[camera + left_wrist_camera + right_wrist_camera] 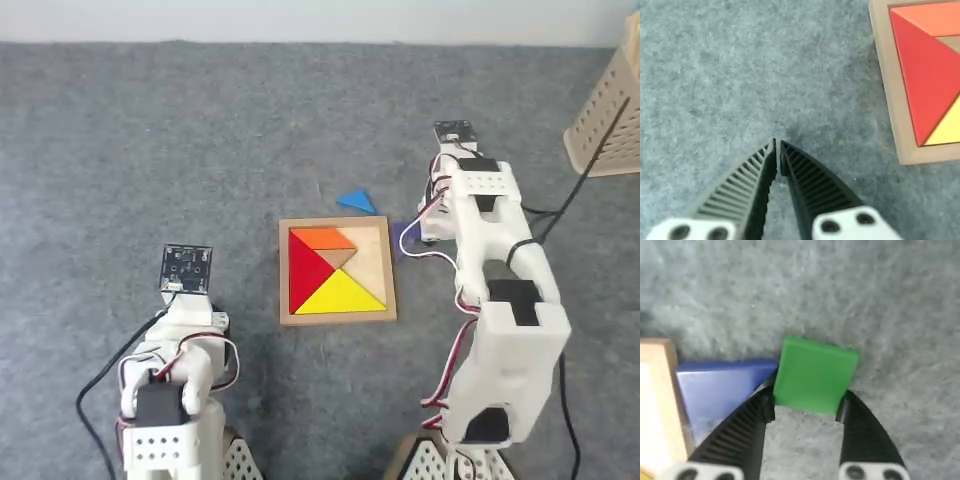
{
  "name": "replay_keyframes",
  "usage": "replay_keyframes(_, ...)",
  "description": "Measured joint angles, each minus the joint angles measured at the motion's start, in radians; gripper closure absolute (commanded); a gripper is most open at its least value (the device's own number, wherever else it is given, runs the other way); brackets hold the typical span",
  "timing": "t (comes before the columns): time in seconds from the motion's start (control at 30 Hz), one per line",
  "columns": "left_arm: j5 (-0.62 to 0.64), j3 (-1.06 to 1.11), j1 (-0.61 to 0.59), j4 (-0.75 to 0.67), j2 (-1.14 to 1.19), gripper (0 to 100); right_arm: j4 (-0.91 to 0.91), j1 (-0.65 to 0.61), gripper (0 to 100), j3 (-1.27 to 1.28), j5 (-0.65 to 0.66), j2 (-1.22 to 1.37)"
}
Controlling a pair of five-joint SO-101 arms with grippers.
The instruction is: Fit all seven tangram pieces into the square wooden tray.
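The left gripper [777,146] hangs low over the carpet [715,70], fingers pressed together on nothing, just beside the wooden tray [338,320]. The right arm reaches forward alongside the tray; the right gripper [806,402] pinches the green square [815,372], next to a blue triangle [715,382].

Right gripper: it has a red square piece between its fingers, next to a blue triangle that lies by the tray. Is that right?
Not quite. The square piece in the right gripper is green, not red, as the right wrist view shows. The rest holds: the blue triangle lies next to it, by the tray.
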Motion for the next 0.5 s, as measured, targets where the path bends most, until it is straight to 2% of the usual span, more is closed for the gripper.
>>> replay_keyframes(0.33,0.000,0.000,0.000,0.000,0.000,98,0.044,-0.003,93.4,0.008,-0.025,-0.021)
replay_keyframes(0.5,0.000,0.000,0.000,0.000,0.000,98,0.023,-0.005,97.7,0.172,-0.031,-0.187)
